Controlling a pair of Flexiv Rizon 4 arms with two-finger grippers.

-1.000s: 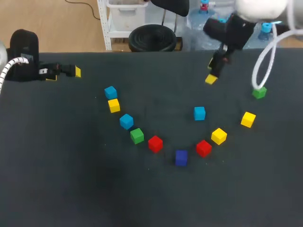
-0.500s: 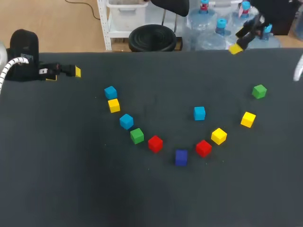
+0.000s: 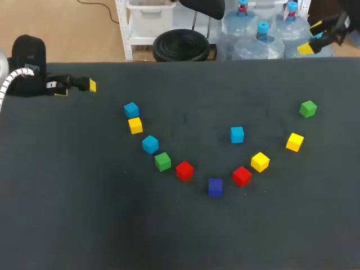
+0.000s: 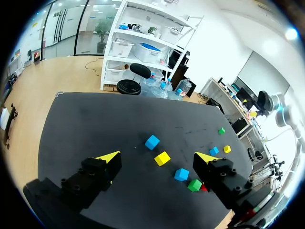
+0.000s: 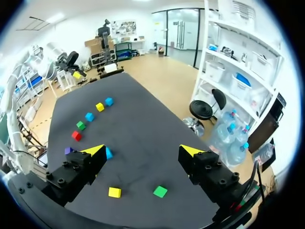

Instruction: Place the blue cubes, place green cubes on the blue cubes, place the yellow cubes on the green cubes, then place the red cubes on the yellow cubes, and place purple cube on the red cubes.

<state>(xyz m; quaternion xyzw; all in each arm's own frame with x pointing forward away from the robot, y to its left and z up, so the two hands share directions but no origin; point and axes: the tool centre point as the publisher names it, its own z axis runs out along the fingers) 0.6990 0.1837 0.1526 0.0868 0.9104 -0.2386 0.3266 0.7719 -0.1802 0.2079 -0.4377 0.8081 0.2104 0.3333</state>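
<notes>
Head view gives you eleven cubes lying singly on the dark surface [image 3: 84, 214], strung in a rough V. Down the left limb you have a blue cube [image 3: 131, 109], a yellow cube [image 3: 135, 125] just beside it, a second blue cube [image 3: 150, 144], a green cube [image 3: 163, 162] and a red cube [image 3: 184, 171]. The purple cube [image 3: 215, 187] sits at the V's bottom. Up the right limb come a second red cube [image 3: 242, 176], a second yellow cube [image 3: 260, 162], a third yellow cube [image 3: 295, 142] and a second green cube [image 3: 307, 108], with a third blue cube [image 3: 237, 134] apart inside the V. Your left arm [image 3: 28, 67] lies at the surface's left edge, well apart from the cubes; the left wrist view shows the left jaws spread wide. Your right arm [image 3: 339, 23] hangs past the far right corner, and the right wrist view shows the right jaws wide as well.
</notes>
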